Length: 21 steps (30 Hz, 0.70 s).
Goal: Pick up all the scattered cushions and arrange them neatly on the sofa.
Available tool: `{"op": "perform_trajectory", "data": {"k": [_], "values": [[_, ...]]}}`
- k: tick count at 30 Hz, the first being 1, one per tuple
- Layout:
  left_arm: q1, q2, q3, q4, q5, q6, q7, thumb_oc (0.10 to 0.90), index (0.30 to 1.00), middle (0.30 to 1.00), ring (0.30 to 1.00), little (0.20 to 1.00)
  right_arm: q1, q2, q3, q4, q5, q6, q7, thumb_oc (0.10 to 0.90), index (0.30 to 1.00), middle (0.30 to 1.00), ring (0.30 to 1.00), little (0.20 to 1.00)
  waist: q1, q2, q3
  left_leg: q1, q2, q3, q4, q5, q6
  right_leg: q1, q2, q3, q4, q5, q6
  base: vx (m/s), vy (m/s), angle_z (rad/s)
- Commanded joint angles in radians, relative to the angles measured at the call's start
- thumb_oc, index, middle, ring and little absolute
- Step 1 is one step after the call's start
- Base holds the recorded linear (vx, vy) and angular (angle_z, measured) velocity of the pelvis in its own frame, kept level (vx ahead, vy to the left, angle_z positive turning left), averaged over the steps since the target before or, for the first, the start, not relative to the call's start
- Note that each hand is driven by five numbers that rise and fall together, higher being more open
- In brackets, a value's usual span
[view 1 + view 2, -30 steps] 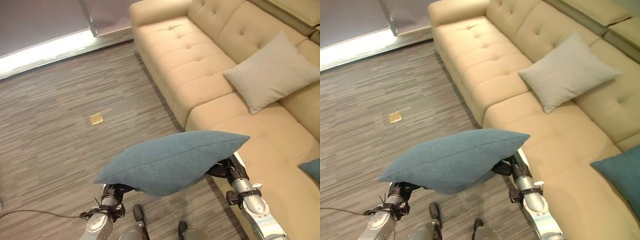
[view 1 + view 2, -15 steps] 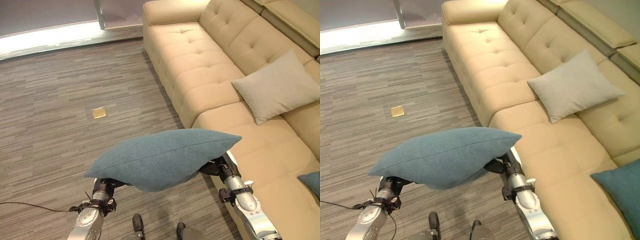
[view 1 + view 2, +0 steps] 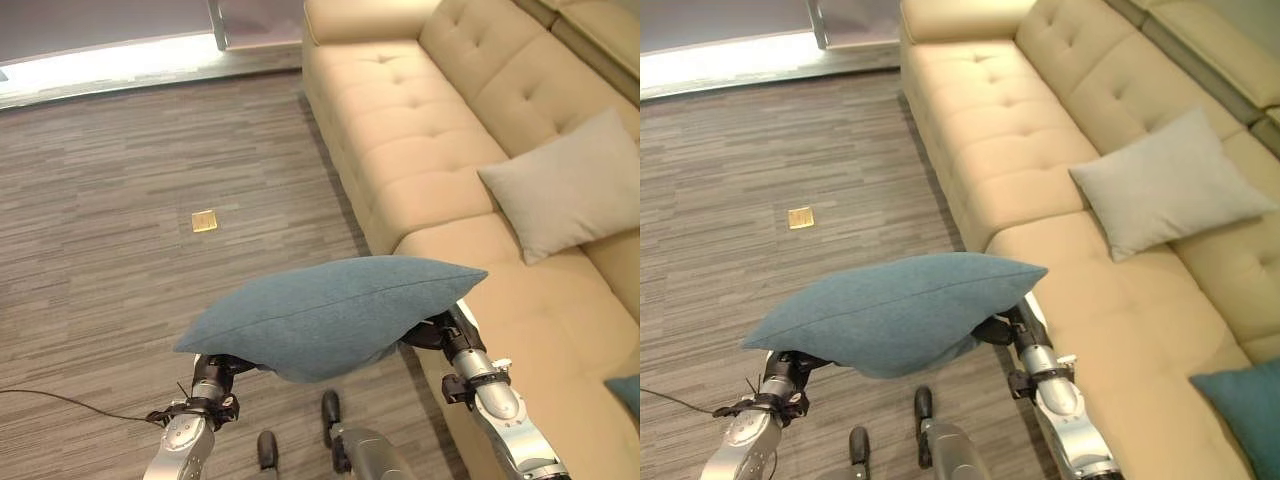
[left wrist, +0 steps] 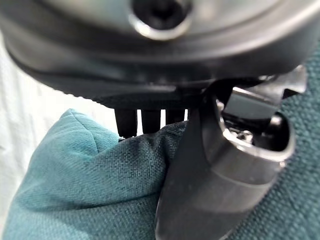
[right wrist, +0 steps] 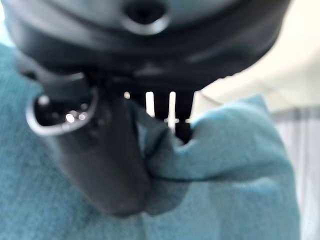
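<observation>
Teal cushion (image 3: 330, 315) is being held mid-frame, pinched at each end by left robot hand (image 4: 210, 175) & right robot hand (image 5: 95, 150); sofa (image 3: 420, 130) upper right w/ grey cushion (image 3: 572, 185).

Bare sofa (image 3: 420, 150) seat lies open left of the grey cushion (image 3: 570, 185); floor (image 3: 120, 250) alongside unobstructed.

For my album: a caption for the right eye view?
Both hands carry a teal cushion beside the beige sofa.
</observation>
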Motion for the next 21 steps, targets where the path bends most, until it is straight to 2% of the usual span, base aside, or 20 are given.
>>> {"op": "perform_trajectory", "data": {"k": [1,2,3,4,5,6,7,9,10,12,13,16,17,19,20,21], "values": [[-0.127,-0.004,-0.063,-0.171,0.015,-0.127,-0.079,0.4,0.3,0.3,0.3,0.3,-0.089,0.04,0.035,-0.175,0.051,-0.155,0.018,0.4,0.3,0.3,0.3,0.3,-0.02,-0.058,-0.127,0.02,-0.09,0.042,0.39,0.032,-0.006,0.108,-0.01,0.058,-0.18,0.077,0.074,0.09,-0.107,0.73],[-0.133,-0.004,-0.061,-0.171,0.016,-0.126,-0.075,0.4,0.3,0.3,0.3,0.3,-0.091,0.034,0.033,-0.171,0.053,-0.155,0.012,0.4,0.3,0.3,0.3,0.3,-0.012,-0.078,-0.122,-0.027,-0.085,0.052,0.446,0.028,0.008,0.129,-0.019,0.065,-0.189,0.067,0.064,0.16,-0.094,0.08],[-0.136,0.001,-0.066,-0.173,0.016,-0.12,-0.08,0.4,0.3,0.3,0.3,0.3,-0.098,0.031,0.038,-0.158,0.052,-0.152,0.011,0.4,0.3,0.3,0.3,0.3,-0.003,-0.097,-0.119,-0.099,-0.058,0.082,0.453,-0.018,0.037,0.154,-0.031,0.069,-0.195,0.049,0.067,0.17,-0.09,-0.18],[-0.136,0.001,-0.066,-0.173,0.016,-0.12,-0.08,0.4,0.3,0.3,0.3,0.3,-0.098,0.031,0.038,-0.158,0.052,-0.153,0.011,0.4,0.3,0.3,0.3,0.3,-0.002,-0.096,-0.118,-0.1,-0.055,0.083,0.457,-0.022,0.037,0.155,-0.029,0.07,-0.194,0.047,0.067,0.25,-0.022,-0.29],[-0.131,0.014,-0.062,-0.175,0.028,-0.109,-0.089,0.4,0.3,0.3,0.3,0.3,-0.101,0.033,0.037,-0.159,0.045,-0.148,0.012,0.4,0.3,0.3,0.3,0.3,0.007,-0.106,-0.12,-0.125,-0.036,0.088,0.349,-0.068,0.058,0.17,-0.04,0.085,-0.195,0.033,0.078,0.22,0.042,-0.14],[-0.128,0.021,-0.058,-0.181,0.034,-0.108,-0.092,0.4,0.3,0.3,0.3,0.3,-0.1,0.033,0.034,-0.16,0.042,-0.149,0.012,0.4,0.3,0.3,0.3,0.3,0.014,-0.111,-0.118,-0.131,-0.034,0.086,0.288,-0.073,0.059,0.179,-0.045,0.093,-0.197,0.024,0.085,0.3,0.075,-0.27],[-0.126,0.026,-0.054,-0.183,0.037,-0.108,-0.093,0.4,0.3,0.3,0.3,0.3,-0.101,0.032,0.033,-0.159,0.038,-0.148,0.013,0.4,0.3,0.3,0.3,0.3,0.021,-0.109,-0.117,-0.158,-0.028,0.082,0.211,-0.044,0.055,0.194,-0.045,0.1,-0.203,0.017,0.09,0.24,0.104,-0.27],[-0.124,0.029,-0.047,-0.19,0.037,-0.11,-0.089,0.4,0.3,0.3,0.3,0.3,-0.099,0.037,0.03,-0.155,0.032,-0.145,0.009,0.4,0.3,0.3,0.3,0.3,0.045,-0.091,-0.11,-0.194,-0.028,0.071,0.063,0.065,0.036,0.234,-0.034,0.116,-0.216,-0.002,0.092,0.27,0.141,-0.21],[-0.124,0.027,-0.046,-0.196,0.034,-0.11,-0.088,0.4,0.3,0.3,0.3,0.3,-0.1,0.039,0.027,-0.154,0.029,-0.143,0.006,0.4,0.3,0.3,0.3,0.3,0.055,-0.085,-0.107,-0.205,-0.031,0.064,0.024,0.099,0.029,0.252,-0.032,0.123,-0.217,-0.01,0.092,0.19,0.099,-0.31],[-0.124,0.025,-0.047,-0.201,0.032,-0.111,-0.086,0.4,0.3,0.3,0.3,0.3,-0.097,0.039,0.021,-0.158,0.025,-0.143,0.003,0.4,0.3,0.3,0.3,0.3,0.063,-0.084,-0.102,-0.217,-0.038,0.055,0.019,0.116,0.025,0.268,-0.031,0.136,-0.213,-0.02,0.091,0.18,0.113,-0.3],[-0.117,0.023,-0.047,-0.204,0.031,-0.111,-0.088,0.4,0.3,0.3,0.3,0.3,-0.093,0.041,0.021,-0.16,0.018,-0.14,0.007,0.4,0.3,0.3,0.3,0.3,0.066,-0.077,-0.108,-0.19,-0.04,0.044,-0.024,0.104,0.029,0.272,-0.029,0.147,-0.199,-0.034,0.094,0.28,0.193,-0.3],[-0.104,0.033,-0.051,-0.214,0.036,-0.104,-0.094,0.4,0.3,0.3,0.3,0.3,-0.084,0.05,0.029,-0.163,0.004,-0.136,0.015,0.4,0.3,0.3,0.3,0.3,0.072,-0.07,-0.122,-0.15,-0.053,0.036,-0.034,0.093,0.048,0.281,-0.047,0.172,-0.14,-0.061,0.107,0.32,0.301,-0.5],[-0.096,0.042,-0.044,-0.219,0.036,-0.103,-0.093,0.4,0.3,0.3,0.3,0.3,-0.088,0.065,0.038,-0.167,0.004,-0.134,0.026,0.4,0.3,0.3,0.3,0.3,0.078,-0.067,-0.123,-0.12,-0.063,0.05,-0.041,0.078,0.068,0.263,-0.062,0.174,-0.069,-0.055,0.126,0.19,0.229,-0.56],[-0.099,0.057,-0.039,-0.219,0.048,-0.106,-0.085,0.4,0.3,0.3,0.3,0.3,-0.108,0.078,0.055,-0.162,-0.006,-0.129,0.033,0.4,0.3,0.3,0.3,0.3,0.086,-0.072,-0.11,-0.084,-0.074,0.08,-0.046,0.059,0.095,0.212,-0.086,0.182,0.066,0.011,0.163,0.16,0.214,-0.63],[-0.1,0.057,-0.039,-0.218,0.048,-0.106,-0.085,0.4,0.3,0.3,0.3,0.3,-0.108,0.078,0.055,-0.162,-0.006,-0.129,0.033,0.4,0.3,0.3,0.3,0.3,0.089,-0.071,-0.113,-0.088,-0.071,0.082,-0.048,0.063,0.095,0.207,-0.084,0.185,0.064,0.016,0.162,0.12,0.173,-0.56],[-0.105,0.07,-0.03,-0.214,0.05,-0.112,-0.072,0.4,0.3,0.3,0.3,0.3,-0.123,0.09,0.065,-0.159,-0.014,-0.127,0.031,0.4,0.3,0.3,0.3,0.3,0.088,-0.062,-0.102,-0.061,-0.065,0.1,-0.064,0.056,0.109,0.162,-0.096,0.174,0.161,0.072,0.189,0.08,0.108,-0.38]]}}
